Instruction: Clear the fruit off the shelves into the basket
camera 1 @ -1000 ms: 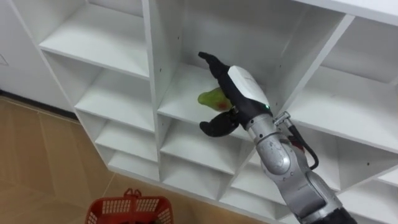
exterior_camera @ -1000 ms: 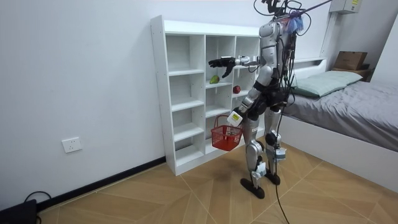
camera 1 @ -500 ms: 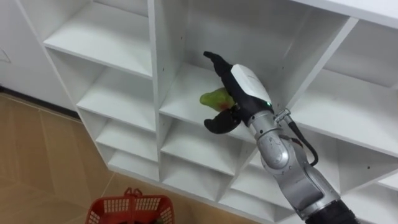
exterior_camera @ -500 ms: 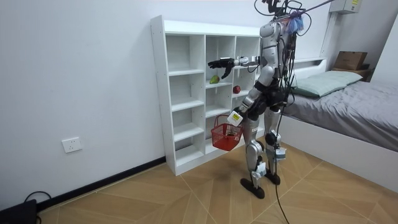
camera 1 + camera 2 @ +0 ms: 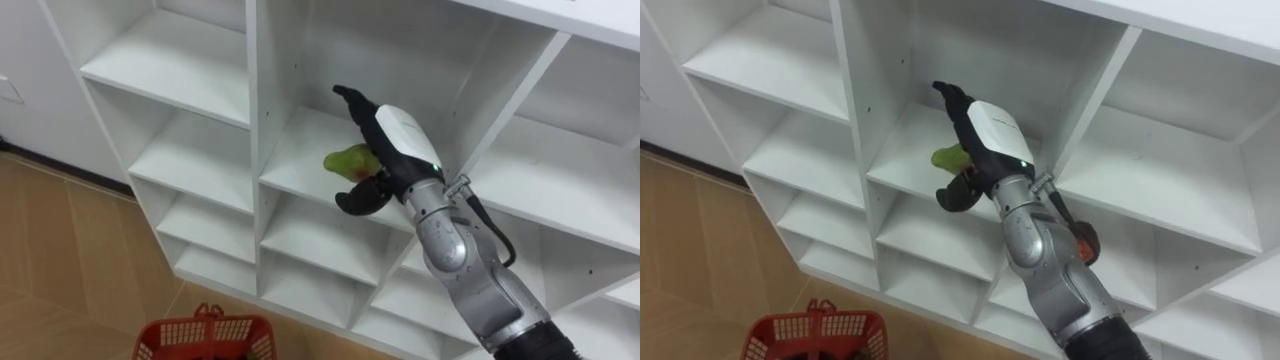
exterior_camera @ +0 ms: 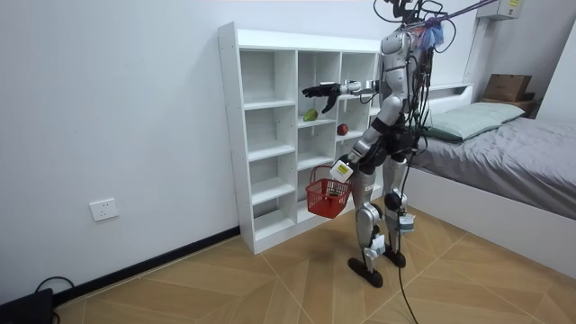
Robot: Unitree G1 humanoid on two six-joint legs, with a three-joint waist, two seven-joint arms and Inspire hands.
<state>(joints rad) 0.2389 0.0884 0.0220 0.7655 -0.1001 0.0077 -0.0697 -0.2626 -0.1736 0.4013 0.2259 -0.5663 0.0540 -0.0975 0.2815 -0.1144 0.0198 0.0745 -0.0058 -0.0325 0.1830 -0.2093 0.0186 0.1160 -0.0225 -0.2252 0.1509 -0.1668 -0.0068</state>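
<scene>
Access: closet compartment front open | Sides: upright dividers flank right hand | Ahead: green fruit, then back panel

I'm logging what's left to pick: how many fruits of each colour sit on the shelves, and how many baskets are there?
green fruit: 1
red fruit: 1
red basket: 1
Total: 3
</scene>
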